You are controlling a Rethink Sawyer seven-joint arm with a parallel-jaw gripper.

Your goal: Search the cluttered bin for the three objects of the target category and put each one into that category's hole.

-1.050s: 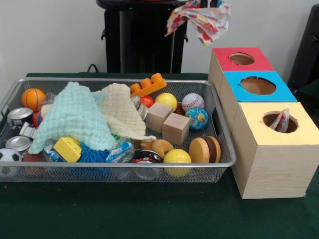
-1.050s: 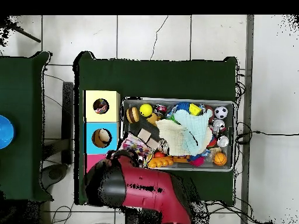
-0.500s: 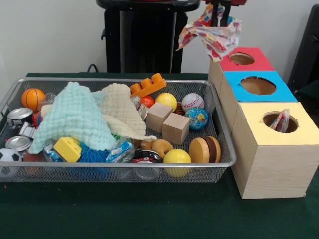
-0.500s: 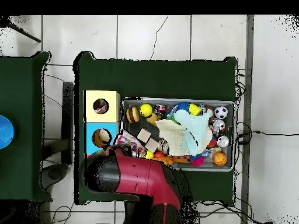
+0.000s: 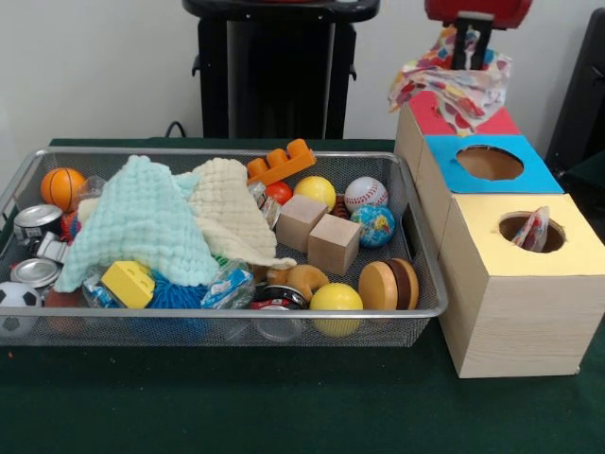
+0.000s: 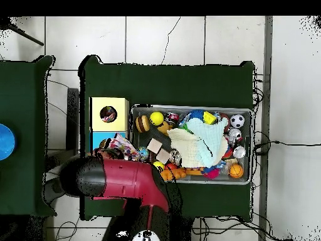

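- Far off to the side of the pincer, the silver wire-mesh bin (image 5: pixel 416 246) sits packed: a small orange basketball (image 5: pixel 62 187) at its outer end, shiny metal cans (image 5: pixel 36 222) just below it.
- A mint-green knitted cloth (image 5: pixel 142 225) is heaped over the pile, with a cream knitted cloth (image 5: pixel 230 206) lapping against it on the side nearer the pincer.
- An orange plastic building brick (image 5: pixel 280 161) leans on the bin's back rim; two plain wooden cubes (image 5: pixel 319 232) stand touching each other, closer again to the pincer.
- A white baseball (image 5: pixel 366 193) and a blue-green globe ball (image 5: pixel 374 225) lie at the bin's end closest to the boxes.
- And here is the action: the black pincer (image 5: pixel 470 52) hangs straight down from the red wrist at the top edge, clenched on the multicoloured patterned cloth (image 5: pixel 454 85).
- That cloth droops in front of the red-topped wooden box (image 5: pixel 430 118), hiding its hole from the front view, and its lower folds hang in the air above the boxes.
- From overhead, the red and black arm (image 6: pixel 119 182) stretches sideways across the table, its black elbow bulging out past the boxes.
- In front of the pincer stands the blue-topped wooden box (image 5: pixel 529 170), hole open.
- Beyond that, the yellow-topped wooden box (image 5: pixel 577 251), with a scrap of patterned fabric (image 5: pixel 535 229) poking out of its hole.
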